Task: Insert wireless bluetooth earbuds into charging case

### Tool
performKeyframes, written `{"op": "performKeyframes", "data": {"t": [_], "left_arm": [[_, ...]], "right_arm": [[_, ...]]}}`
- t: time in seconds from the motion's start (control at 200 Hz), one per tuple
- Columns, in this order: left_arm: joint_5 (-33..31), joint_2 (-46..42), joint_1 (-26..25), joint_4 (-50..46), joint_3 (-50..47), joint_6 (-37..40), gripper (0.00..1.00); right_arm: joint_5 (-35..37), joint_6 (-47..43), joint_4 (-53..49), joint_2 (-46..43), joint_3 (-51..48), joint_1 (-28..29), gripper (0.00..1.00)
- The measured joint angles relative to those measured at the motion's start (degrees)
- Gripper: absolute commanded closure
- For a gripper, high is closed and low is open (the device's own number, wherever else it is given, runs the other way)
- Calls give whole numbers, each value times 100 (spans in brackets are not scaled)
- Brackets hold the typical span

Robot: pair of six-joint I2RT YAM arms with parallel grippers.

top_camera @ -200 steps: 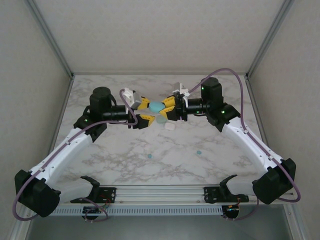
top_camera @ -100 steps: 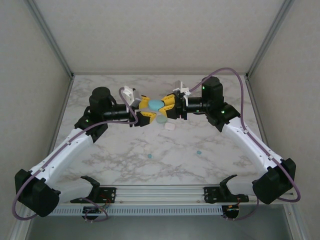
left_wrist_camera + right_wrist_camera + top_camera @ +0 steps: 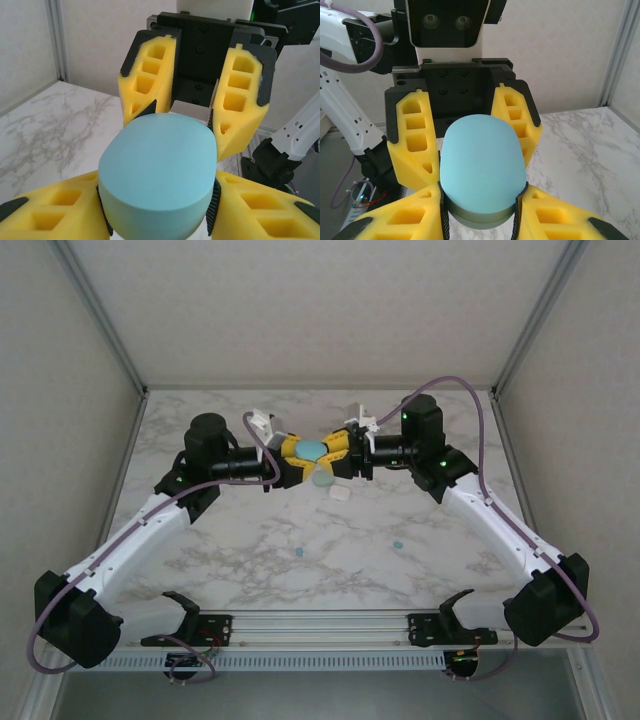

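Vs 1 s ago: left gripper [image 3: 298, 460] came in and narrowed; its pads now press both sides of the teal case [image 3: 311, 450], held in air. Right gripper [image 3: 331, 457] is clamped on same case from opp. side. Count: 3 cases, i.e. the teal one, plus pale green case [image 3: 322, 479] and white case [image 3: 340, 494] on table [image 3: 200, 560] below. 2 teal earbuds [image 3: 398, 543] [image 3: 297, 552] lie on table nearer the bases, well apart from the grippers.

A white marble table [image 3: 350, 575] lies under the left pincer [image 3: 296, 462]; pale walls [image 3: 320, 310] stand behind and beside it.
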Motion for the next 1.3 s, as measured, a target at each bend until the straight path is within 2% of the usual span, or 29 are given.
{"op": "performKeyframes", "data": {"t": [0.285,0.466,0.616,1.296], "left_arm": [[-42,-2,2,-7,0,-13,61],[-66,-2,0,-57,0,42,62],[-114,-2,-31,-118,0,155,63],[-168,-13,-70,-179,-2,463,64]], "right_arm": [[42,-37,-2,0,-11,-4,65],[107,-35,-92,0,-11,0,53],[179,-7,-177,0,-11,22,49],[304,586,-223,0,-4,35,41]]}}
